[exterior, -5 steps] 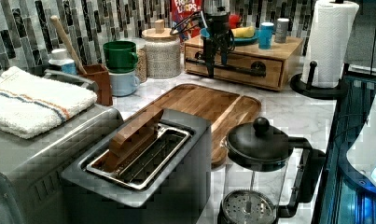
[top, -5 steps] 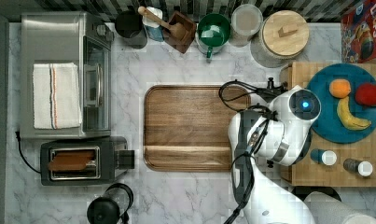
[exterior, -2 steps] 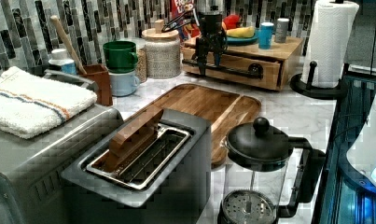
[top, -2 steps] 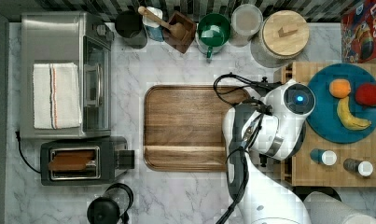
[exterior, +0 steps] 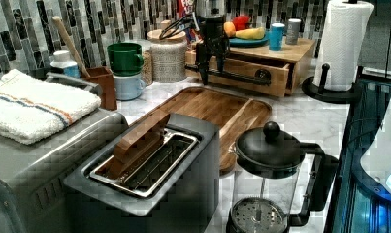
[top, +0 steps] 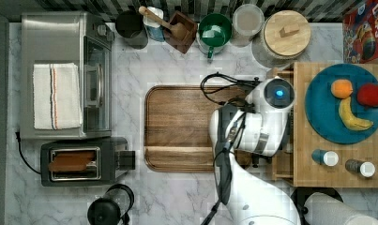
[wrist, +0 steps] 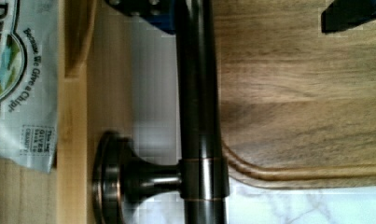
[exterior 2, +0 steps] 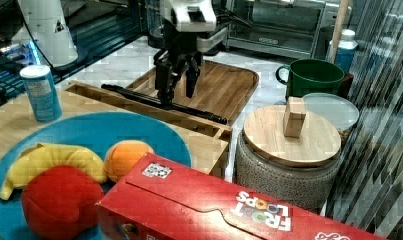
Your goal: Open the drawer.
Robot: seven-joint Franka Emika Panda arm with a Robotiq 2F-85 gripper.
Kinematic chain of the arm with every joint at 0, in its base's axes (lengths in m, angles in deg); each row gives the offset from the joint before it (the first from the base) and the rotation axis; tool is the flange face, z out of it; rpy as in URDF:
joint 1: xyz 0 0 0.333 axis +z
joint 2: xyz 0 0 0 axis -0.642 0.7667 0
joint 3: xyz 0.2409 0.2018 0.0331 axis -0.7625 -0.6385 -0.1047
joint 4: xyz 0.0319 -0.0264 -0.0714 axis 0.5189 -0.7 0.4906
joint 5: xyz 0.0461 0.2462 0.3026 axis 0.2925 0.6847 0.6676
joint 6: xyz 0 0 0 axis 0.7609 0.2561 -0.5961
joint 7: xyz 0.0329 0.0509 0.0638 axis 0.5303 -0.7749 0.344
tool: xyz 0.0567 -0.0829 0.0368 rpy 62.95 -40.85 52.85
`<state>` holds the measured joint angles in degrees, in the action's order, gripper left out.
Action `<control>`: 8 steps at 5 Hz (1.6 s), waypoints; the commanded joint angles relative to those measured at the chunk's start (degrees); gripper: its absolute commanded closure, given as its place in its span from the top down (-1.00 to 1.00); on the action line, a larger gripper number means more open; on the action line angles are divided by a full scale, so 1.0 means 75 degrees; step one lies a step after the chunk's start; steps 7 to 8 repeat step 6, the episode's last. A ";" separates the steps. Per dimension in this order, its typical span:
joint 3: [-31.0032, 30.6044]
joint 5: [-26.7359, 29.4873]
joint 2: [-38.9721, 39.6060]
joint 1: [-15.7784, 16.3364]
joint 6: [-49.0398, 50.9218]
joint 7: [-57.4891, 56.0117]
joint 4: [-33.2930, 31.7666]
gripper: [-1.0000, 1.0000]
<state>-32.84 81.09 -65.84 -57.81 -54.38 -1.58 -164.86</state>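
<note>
Now, drawer (exterior: pixel 241 73) part-open w/ bag inside, in bamboo cabinet (top: pixel 318 180) on bench at top view's right, gripper (exterior 2: pixel 178 82) fingers straddling black bar handle (exterior: pixel 234 76), grip can't tell, brown tray (top: pixel 182 129) just beside.

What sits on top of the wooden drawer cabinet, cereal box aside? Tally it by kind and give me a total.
Plates: 1, the blue plate
Fruit: 3, the orange, the banana, the red fruit
Canisters: 2, the blue canister, the grey canister
Total: 6
</note>
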 commanded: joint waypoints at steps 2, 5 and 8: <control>-0.1131 0.0257 -0.0063 0.1299 0.0151 0.1076 0.0363 1.00; -0.1461 0.0800 -0.0072 0.1354 0.0323 0.1507 0.0518 1.00; -0.1619 0.1157 0.0074 0.1237 0.0299 0.1410 0.0695 1.00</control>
